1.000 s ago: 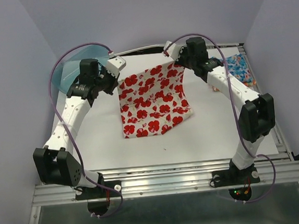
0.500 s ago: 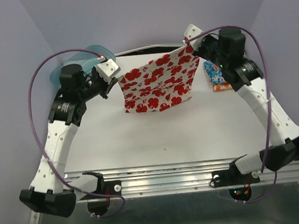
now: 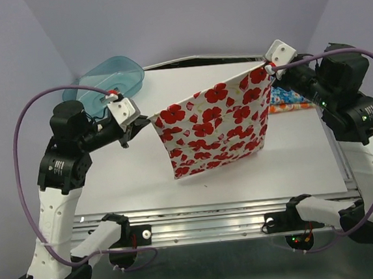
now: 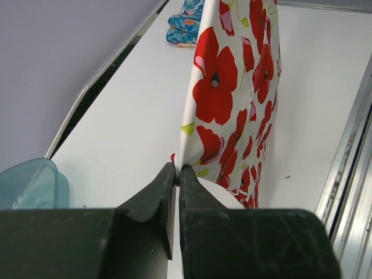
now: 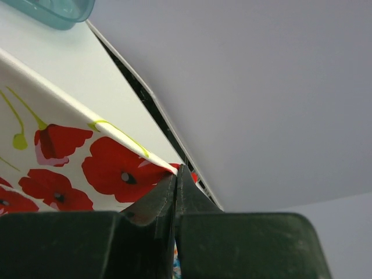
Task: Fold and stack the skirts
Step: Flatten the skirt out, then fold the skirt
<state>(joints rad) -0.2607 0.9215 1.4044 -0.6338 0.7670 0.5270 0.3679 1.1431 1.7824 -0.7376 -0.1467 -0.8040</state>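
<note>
The white skirt with red poppies (image 3: 218,127) hangs stretched in the air between my two grippers, its lower edge near the table. My left gripper (image 3: 147,119) is shut on its left top corner; in the left wrist view the gripper (image 4: 176,172) pinches the cloth (image 4: 226,87). My right gripper (image 3: 268,67) is shut on its right top corner, as the right wrist view (image 5: 176,172) shows, with the cloth (image 5: 70,157) spreading left. The blue floral skirt (image 3: 294,106) lies folded at the right, partly hidden behind the poppy skirt, and shows in the left wrist view (image 4: 186,23). The orange-yellow skirt shows partly under the blue one.
A translucent teal tub (image 3: 106,81) sits at the back left of the white table (image 3: 125,184), also seen in the left wrist view (image 4: 32,183) and right wrist view (image 5: 55,10). Metal rails run along the table's near edge (image 3: 207,226).
Both arms have risen, lifting the poppy skirt higher and pulling it wider apart. The blue skirt has not moved.
</note>
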